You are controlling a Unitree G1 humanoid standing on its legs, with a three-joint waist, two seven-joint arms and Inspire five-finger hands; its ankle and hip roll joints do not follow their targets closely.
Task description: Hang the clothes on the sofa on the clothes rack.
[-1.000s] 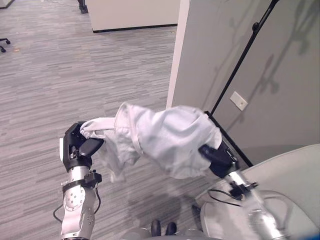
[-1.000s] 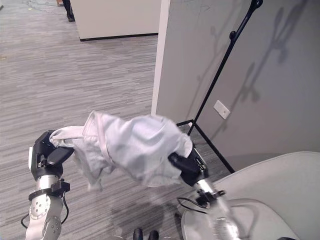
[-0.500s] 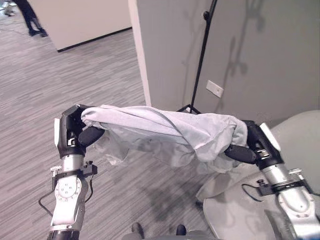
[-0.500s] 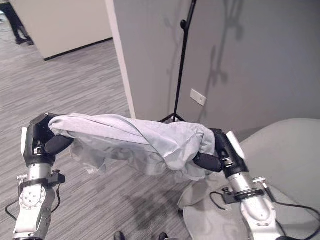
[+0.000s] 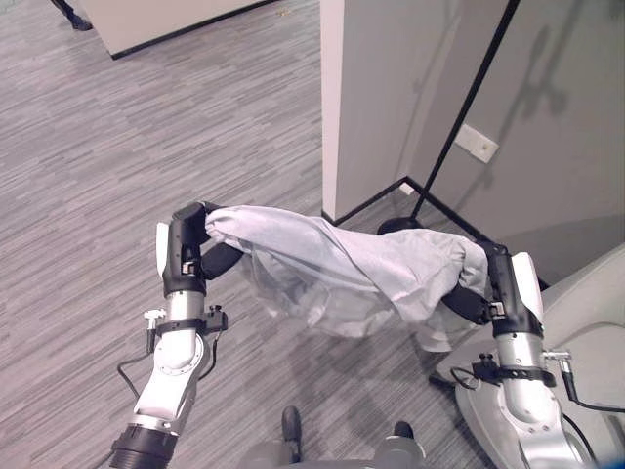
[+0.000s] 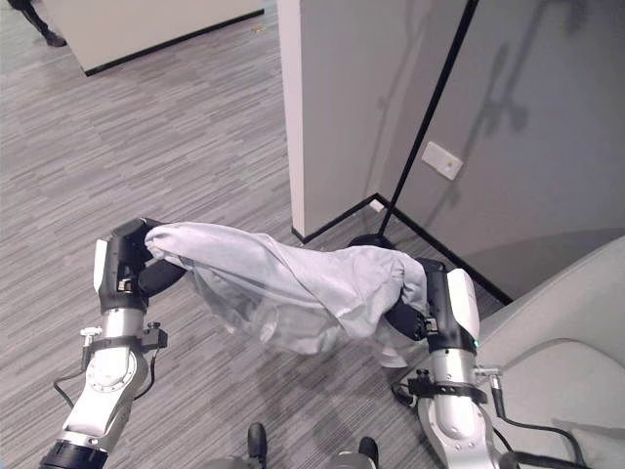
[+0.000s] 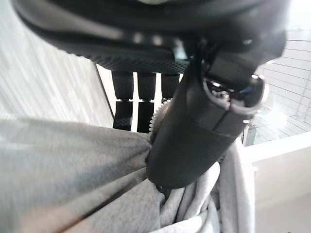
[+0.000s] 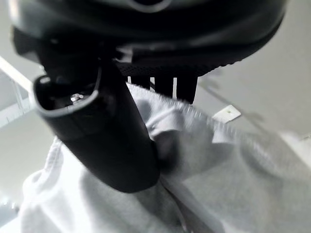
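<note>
We noted the grey garment (image 5: 342,269) held up off the floor, stretched between both hands and sagging in the middle. Our left hand (image 5: 187,250) pinched one end of it: in the left wrist view the thumb (image 7: 189,131) pressed the cloth against the fingers (image 7: 141,97). Our right hand (image 5: 493,288) gripped the other end, thumb (image 8: 107,131) clamped over a bunched fold, cloth draped over the palm.

Room, placed relative to the white wall corner (image 5: 332,107):
- The garment hung in front of the corner, lower in view, and spanned past it on both sides.
- The clothes rack's thin black pole (image 5: 469,107) rose slantwise just to the right of the corner, against the grey wall (image 5: 566,137); its dark round base (image 5: 395,226) sat on the floor at the foot of the corner, just behind the garment.
- A white wall outlet plate (image 5: 477,144) was on the grey wall to the right of the pole.
- Striped grey floor (image 5: 146,127) ran to the left of the corner and beneath the garment.
- The pale grey sofa (image 5: 586,322) curved in at the lower right, beside our right arm.
- A beige partition with a dark skirting (image 5: 166,20) stood far to the left and behind.
</note>
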